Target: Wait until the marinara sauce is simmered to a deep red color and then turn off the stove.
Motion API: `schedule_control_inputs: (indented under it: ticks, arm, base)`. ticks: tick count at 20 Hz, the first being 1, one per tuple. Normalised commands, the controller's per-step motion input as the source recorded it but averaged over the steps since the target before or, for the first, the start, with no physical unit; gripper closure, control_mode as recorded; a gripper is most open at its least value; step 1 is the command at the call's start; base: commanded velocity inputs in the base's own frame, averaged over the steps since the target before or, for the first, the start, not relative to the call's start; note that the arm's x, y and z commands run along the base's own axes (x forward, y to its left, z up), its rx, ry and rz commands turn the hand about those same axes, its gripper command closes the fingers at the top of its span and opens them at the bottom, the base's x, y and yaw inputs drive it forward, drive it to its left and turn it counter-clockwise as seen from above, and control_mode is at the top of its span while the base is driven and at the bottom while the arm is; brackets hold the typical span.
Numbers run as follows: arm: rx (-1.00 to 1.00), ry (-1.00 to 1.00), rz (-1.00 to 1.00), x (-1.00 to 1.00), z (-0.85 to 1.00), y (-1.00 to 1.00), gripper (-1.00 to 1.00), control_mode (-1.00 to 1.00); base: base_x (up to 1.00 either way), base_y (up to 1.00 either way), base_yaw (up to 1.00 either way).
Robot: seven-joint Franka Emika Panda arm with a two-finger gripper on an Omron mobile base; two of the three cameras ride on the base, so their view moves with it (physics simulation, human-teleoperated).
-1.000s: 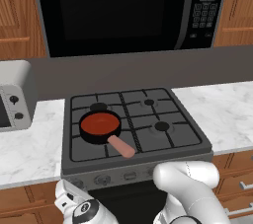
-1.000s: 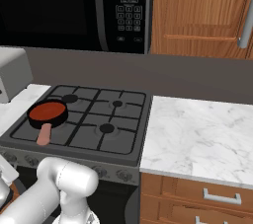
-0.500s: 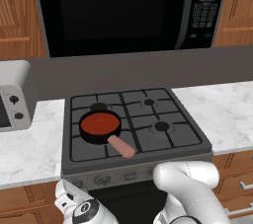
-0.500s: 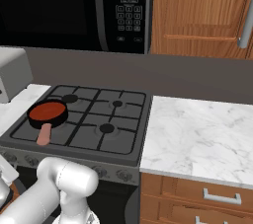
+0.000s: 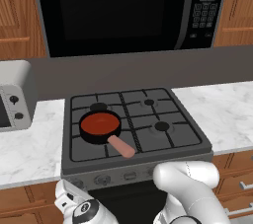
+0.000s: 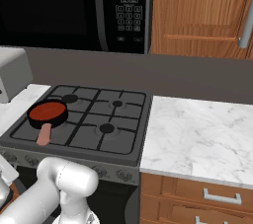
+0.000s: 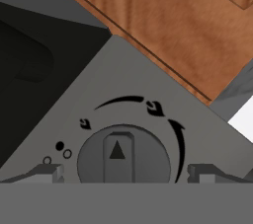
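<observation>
Gripper spread wide, we straddle a round grey knob without gripping it, on the wide dark grey gas stove; its front-left grate carries the deep red marinara sauce in a small black pan.

Even, diffuse rendered lighting with no visible source; all views sharp, without blur or edge distortion. The marble counter reads bright, the microwave front near-black and free of glare. A soft shadow darkens the back wall beneath it. The hand view shows flat, shadowless grey around the knob.
</observation>
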Motion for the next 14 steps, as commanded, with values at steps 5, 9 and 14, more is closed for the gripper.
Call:
schedule_control_inputs:
  ticks: [5, 9, 14]
  arm:
    - [0.0, 0.0, 0.0, 0.0, 0.0, 0.0, -1.0, -1.0]
    - [0.0, 0.0, 0.0, 0.0, 0.0, 0.0, -1.0, -1.0]
    - [0.0, 0.0, 0.0, 0.0, 0.0, 0.0, -1.0, -1.0]
  base:
    - [0.0, 0.0, 0.0]
    - [0.0, 0.0, 0.0]
    - [0.0, 0.0, 0.0]
